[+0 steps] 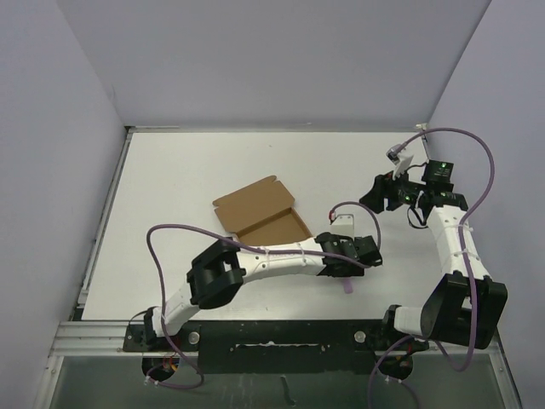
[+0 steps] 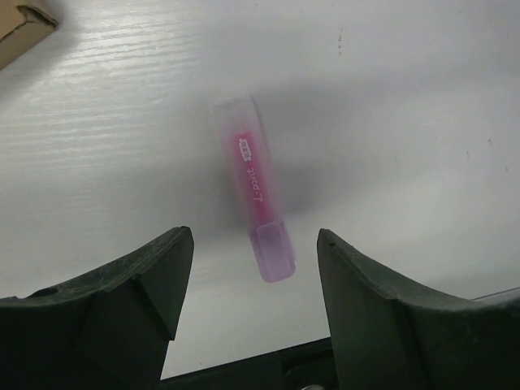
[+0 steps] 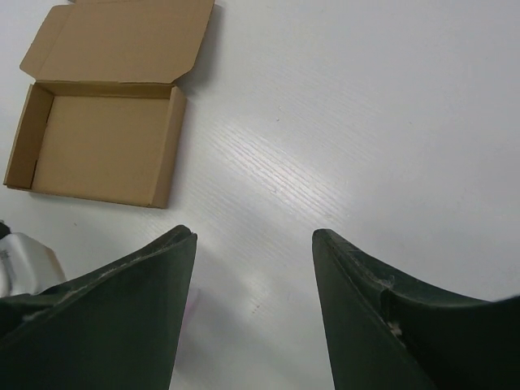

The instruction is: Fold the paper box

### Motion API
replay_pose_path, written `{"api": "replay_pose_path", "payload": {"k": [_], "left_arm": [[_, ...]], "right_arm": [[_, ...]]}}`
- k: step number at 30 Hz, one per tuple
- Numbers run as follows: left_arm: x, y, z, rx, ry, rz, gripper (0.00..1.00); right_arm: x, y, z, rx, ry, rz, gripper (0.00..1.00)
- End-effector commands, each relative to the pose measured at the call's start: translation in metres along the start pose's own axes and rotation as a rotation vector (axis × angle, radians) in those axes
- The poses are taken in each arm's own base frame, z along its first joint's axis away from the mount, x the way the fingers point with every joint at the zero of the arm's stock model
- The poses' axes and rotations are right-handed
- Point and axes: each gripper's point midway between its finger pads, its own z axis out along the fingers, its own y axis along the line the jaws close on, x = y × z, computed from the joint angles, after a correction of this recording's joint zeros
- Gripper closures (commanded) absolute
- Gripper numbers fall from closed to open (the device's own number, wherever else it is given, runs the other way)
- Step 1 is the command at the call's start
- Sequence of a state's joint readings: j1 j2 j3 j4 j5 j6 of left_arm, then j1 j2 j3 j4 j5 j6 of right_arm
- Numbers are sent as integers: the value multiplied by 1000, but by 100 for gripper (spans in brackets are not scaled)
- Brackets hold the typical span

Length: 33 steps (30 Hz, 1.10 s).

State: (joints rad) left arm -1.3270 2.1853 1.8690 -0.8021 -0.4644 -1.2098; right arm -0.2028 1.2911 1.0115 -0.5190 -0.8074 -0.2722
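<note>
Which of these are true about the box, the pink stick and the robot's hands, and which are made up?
1. The paper box has its lid open. True.
2. The left hand is squeezing the pink stick. False: the hand is open, and the stick lies untouched on the table.
3. The right hand holds the box. False: it is open and empty, away from the box.
4. The pink stick lies outside the box. True.

"Can you read the pink stick (image 2: 250, 183) ahead of the left gripper (image 2: 253, 237)?"

"Yes, it's clear enough. The paper box (image 2: 20, 32) is cut off though, just a corner beyond one finger."
</note>
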Motion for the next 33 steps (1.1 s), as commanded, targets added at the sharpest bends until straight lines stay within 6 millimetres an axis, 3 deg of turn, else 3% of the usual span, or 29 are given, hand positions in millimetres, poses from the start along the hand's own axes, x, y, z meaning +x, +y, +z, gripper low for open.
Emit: {"api": "replay_pose_path", "payload": {"k": [1, 18, 26, 33], "left_arm": [[0, -5, 13, -26, 47, 25, 39], [17, 13, 53, -173, 96, 131, 45], [19, 24, 56, -218, 98, 161, 52], [15, 33, 51, -238, 76, 205, 66]], "right_arm": [[-19, -5, -7, 18, -45, -22, 40], [-18, -7, -8, 14, -52, -3, 40], [-18, -7, -9, 16, -56, 2, 39], [-18, -7, -10, 15, -59, 3, 39]]}}
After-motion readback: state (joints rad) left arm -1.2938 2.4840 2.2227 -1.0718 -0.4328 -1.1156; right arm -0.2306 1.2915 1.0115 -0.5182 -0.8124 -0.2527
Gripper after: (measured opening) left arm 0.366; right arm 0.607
